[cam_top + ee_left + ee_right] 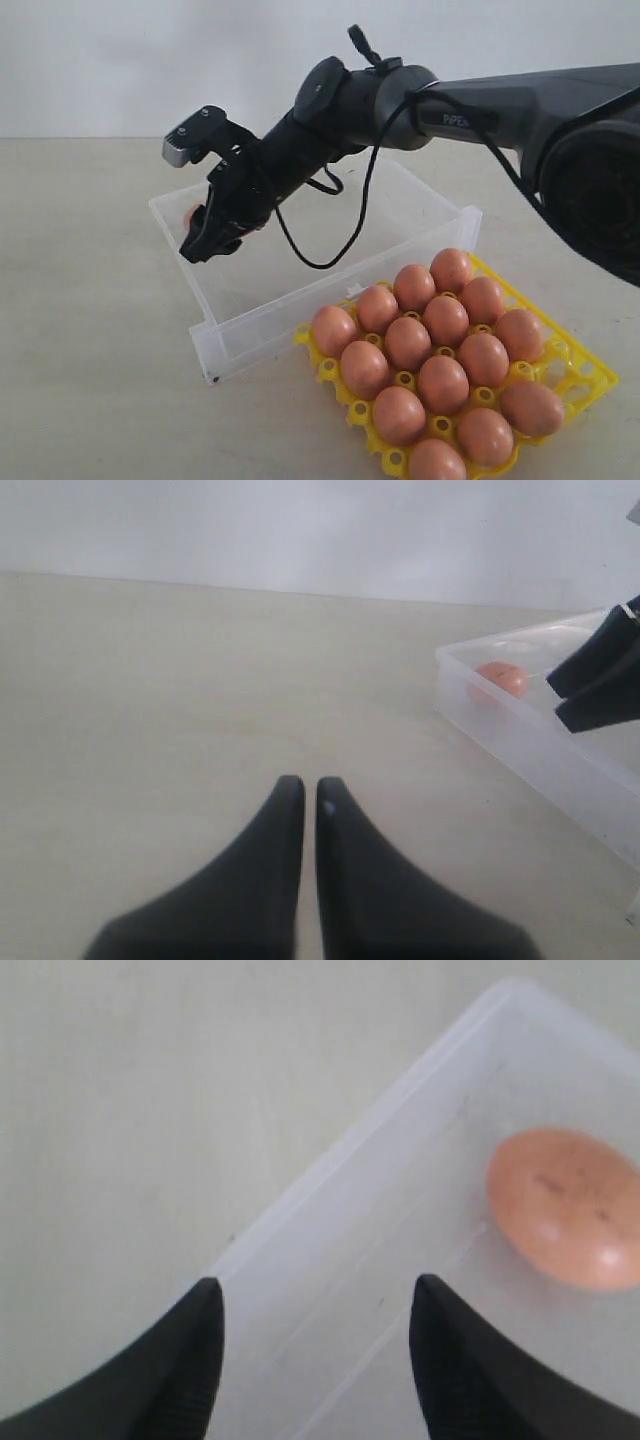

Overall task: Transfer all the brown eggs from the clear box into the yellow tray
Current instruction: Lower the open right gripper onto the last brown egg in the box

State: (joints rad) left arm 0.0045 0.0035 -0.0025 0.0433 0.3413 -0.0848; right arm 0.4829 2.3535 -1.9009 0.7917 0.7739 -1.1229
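the clear box point(262, 333) sits on a pale table point(90, 350), and everything else is placed from it. one brown egg point(565, 1205) lies inside the box on its floor, close to a corner at the end far from the yellow tray point(592, 374). in the exterior view only a sliver of orange shows there, behind the dark fingers. the egg rests free, with nothing touching it.

the right gripper point(208, 242) reaches across and hangs over that same end of the box, angled downward. its jaws stand spread wide and hold nothing. the right wrist view shows the two black fingertips point(200, 1305) well apart, with the box's rim and floor seen between them and the egg off to one side of the gap, not between the tips.

the yellow tray lies just beside the box's other end, against its long front wall. its cups are packed with the other brown eggs point(442, 384), sitting in neat diagonal rows, all upright but one, which lies tilted on its side.

the left gripper point(303, 785) is outside the box, over bare table near the box's egg end. its fingers are pressed together with only a thin seam between them – clenched on nothing.
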